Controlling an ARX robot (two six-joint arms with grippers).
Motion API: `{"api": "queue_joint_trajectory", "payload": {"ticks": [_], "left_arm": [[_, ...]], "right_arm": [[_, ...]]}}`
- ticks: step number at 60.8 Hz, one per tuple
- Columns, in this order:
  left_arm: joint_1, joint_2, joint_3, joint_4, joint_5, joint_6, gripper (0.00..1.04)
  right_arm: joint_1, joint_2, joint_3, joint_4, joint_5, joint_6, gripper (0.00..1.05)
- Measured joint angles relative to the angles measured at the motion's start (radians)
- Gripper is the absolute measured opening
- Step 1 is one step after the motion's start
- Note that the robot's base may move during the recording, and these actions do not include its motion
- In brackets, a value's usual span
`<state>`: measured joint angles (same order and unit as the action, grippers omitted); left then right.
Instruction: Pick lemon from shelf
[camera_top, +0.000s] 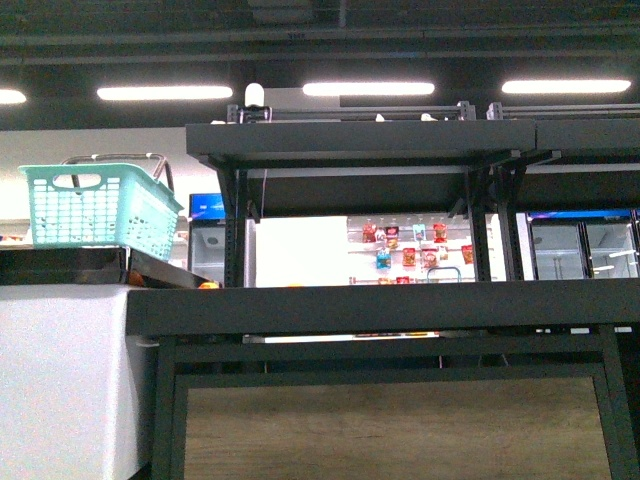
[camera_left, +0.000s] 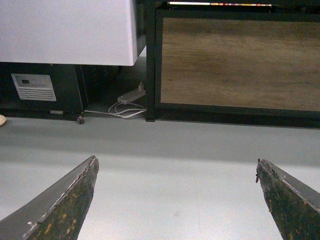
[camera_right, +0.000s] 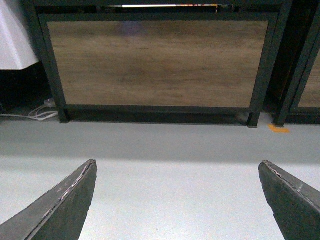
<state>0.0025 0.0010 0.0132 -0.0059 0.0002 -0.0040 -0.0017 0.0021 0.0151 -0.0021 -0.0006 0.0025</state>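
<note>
The shelf (camera_top: 380, 300) is a black metal rack with wide tray tiers, filling the front view; its middle tier's front lip is at eye level. No lemon shows in any view; only a small orange bit (camera_top: 207, 285) peeks over the lip at the left. Neither arm appears in the front view. My left gripper (camera_left: 176, 160) is open, low over grey floor, facing the shelf's wood base panel (camera_left: 240, 62). My right gripper (camera_right: 177, 162) is open too, also low over the floor in front of the same panel (camera_right: 155, 62). Nothing is between either pair of fingers.
A teal basket (camera_top: 98, 208) rests on a dark tray atop a white counter (camera_top: 60, 380) left of the shelf. A power strip with white cables (camera_left: 131, 95) lies on the floor by the shelf's left leg. A second rack (camera_top: 590, 135) adjoins at the right.
</note>
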Motion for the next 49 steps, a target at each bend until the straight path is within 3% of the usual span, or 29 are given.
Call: {"api": "queue_joint_trajectory", "payload": {"ticks": [49], "left_arm": [[0.0,0.0,0.0,0.0,0.0,0.0,0.97]], "right_arm": [[0.0,0.0,0.0,0.0,0.0,0.0,0.97]]}}
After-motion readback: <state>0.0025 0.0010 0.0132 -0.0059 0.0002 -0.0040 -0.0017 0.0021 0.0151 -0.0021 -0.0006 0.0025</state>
